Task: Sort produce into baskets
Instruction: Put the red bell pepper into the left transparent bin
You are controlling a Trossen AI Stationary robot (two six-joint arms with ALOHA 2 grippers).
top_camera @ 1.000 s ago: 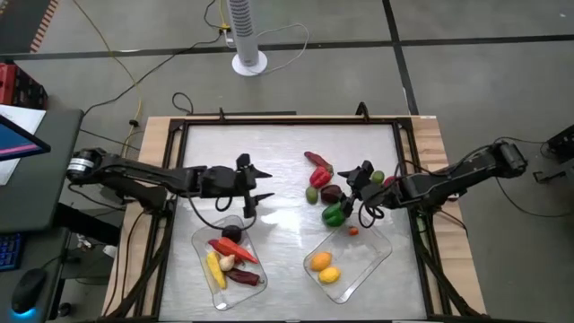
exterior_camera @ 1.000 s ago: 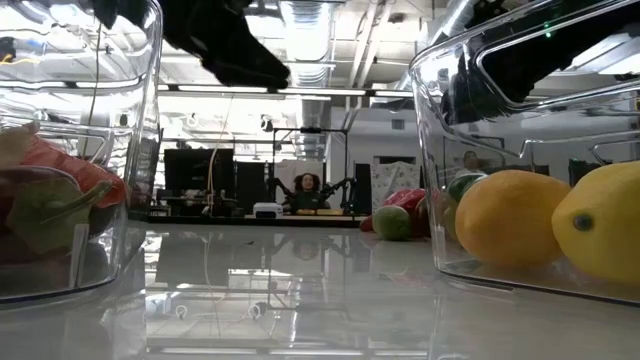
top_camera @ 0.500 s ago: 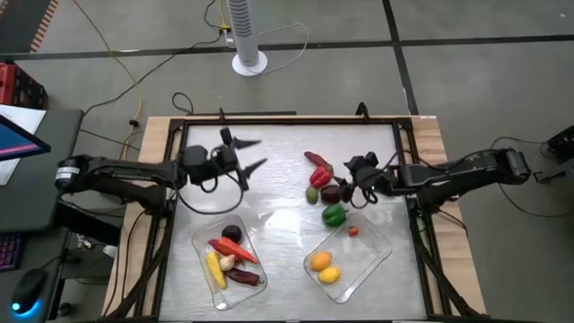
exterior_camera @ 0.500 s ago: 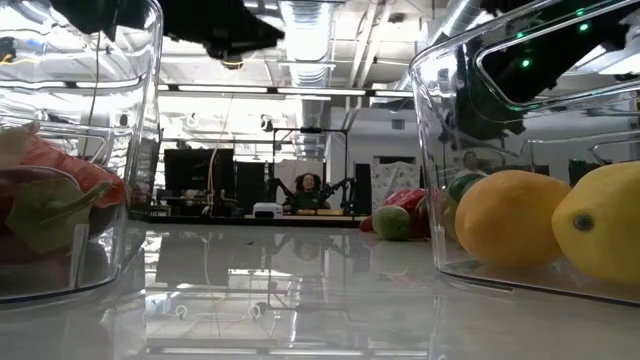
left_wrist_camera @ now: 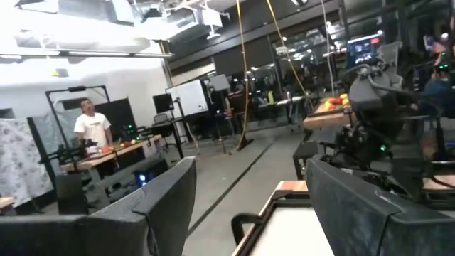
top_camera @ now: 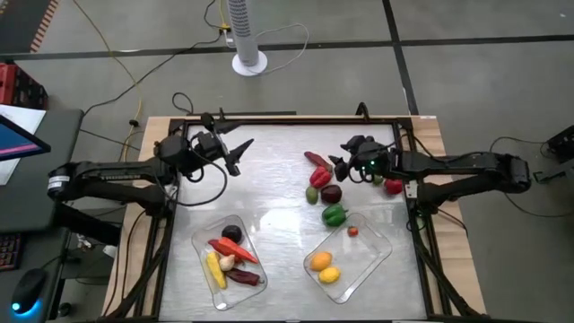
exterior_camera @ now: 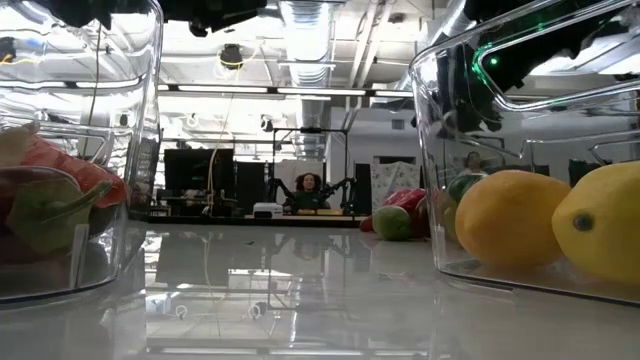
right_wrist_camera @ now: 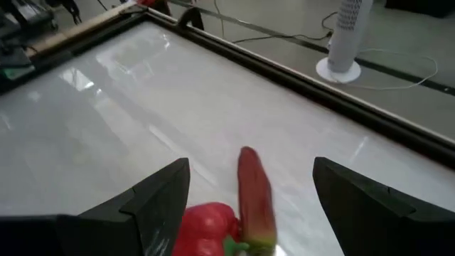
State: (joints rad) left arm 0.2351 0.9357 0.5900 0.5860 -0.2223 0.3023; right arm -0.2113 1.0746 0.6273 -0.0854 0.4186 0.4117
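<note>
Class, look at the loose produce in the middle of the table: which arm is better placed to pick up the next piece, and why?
Probably the right. Its open claw hovers beside the red chilli, which its wrist view shows just ahead. The left claw, also open, sits over bare table, farther from the pile.

A robotics lab: workbenches [left_wrist_camera: 106, 153], a whiteboard [left_wrist_camera: 190, 96], exposed ceiling ducts [exterior_camera: 305, 25].

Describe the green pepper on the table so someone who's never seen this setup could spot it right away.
Find the clear tray holding two yellow-orange fruits, on the table's right half. Just beyond its far left corner, loose on the table, sits the green pepper. It is the bright green piece nearest that tray; the pieces beside it are dark purple, red or paler green.
</note>
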